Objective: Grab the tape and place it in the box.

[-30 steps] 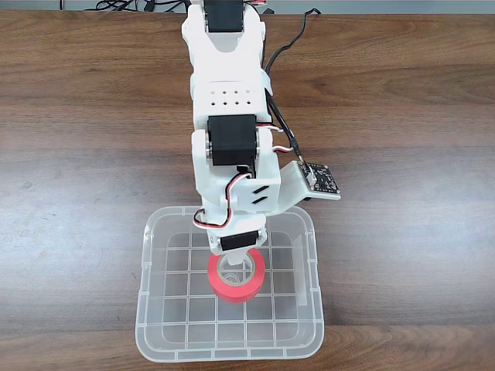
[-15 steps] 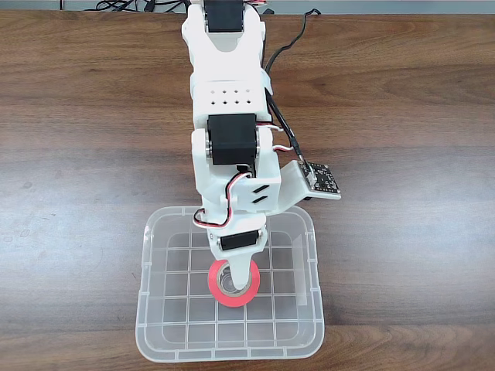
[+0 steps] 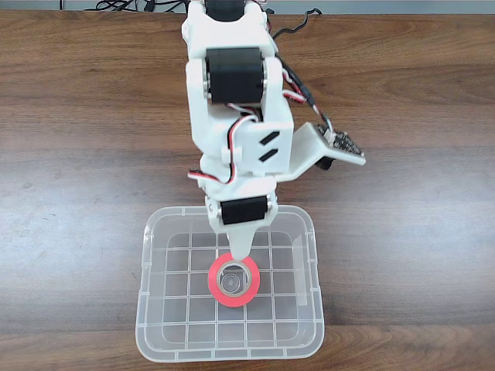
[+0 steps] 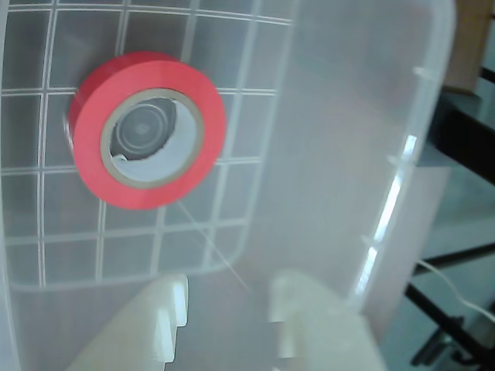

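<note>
Wood-grain table (image 3: 93, 154) carries the clear box (image 3: 149, 309); bright red tape (image 3: 233, 281) with its pale core lies flat inside, gripper (image 4: 224, 305) above, fingers parted, holding nothing.

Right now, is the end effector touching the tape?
Apart. The wrist view shows the open end effector with grid floor of the box visible between its tips and the tape.
</note>
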Robot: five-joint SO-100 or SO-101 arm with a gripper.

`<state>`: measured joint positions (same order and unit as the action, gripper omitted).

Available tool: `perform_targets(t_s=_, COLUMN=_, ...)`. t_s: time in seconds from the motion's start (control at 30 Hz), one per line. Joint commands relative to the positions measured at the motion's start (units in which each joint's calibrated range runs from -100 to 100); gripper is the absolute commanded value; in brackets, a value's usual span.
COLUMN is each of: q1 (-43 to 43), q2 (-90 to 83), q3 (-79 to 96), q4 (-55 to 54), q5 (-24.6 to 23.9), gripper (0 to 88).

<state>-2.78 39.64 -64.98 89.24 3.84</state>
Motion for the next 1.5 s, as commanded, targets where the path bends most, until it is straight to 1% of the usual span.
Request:
perform_targets(t_s=0.0, q1=-3.22, q2=-15.67, q3=-9.88, q4=6.74, q5=-0.36, gripper=1.2)
perform_targets(t_s=0.23, q1=-9.07, q2=-31.03, q3=-8.91, q4=10.76, q5=-0.36, gripper=1.1)
perform_targets(t_s=0.33, q1=-9.88, q2=-37.23, q3=-7.77, q4=10.76, q5=-1.15, gripper=1.1)
perform_targets(t_s=0.43, q1=-9.88, q2=-42.86, q3=-2.34, q4=10.76, q5=-1.15, gripper=1.1)
perform_targets(t_s=0.8, q1=-8.78, q2=-68.68, q3=33.05, q4=10.76, q5=-1.2, gripper=1.1)
perform_targets(t_s=0.97, q1=-4.02, q2=-81.07, q3=54.51, q4=10.59, q5=-0.67, gripper=1.1)
perform_targets(t_s=1.1, q1=-2.27, q2=-88.96, q3=71.33, q4=9.91, q5=3.02, gripper=1.2)
perform_targets(t_s=1.23, q1=-2.05, q2=-97.56, q3=88.42, q4=2.8, q5=4.28, gripper=1.2)
perform_targets(t_s=1.47, q1=1.76, q2=-113.9, q3=119.87, q4=-15.26, q5=4.28, gripper=1.1)
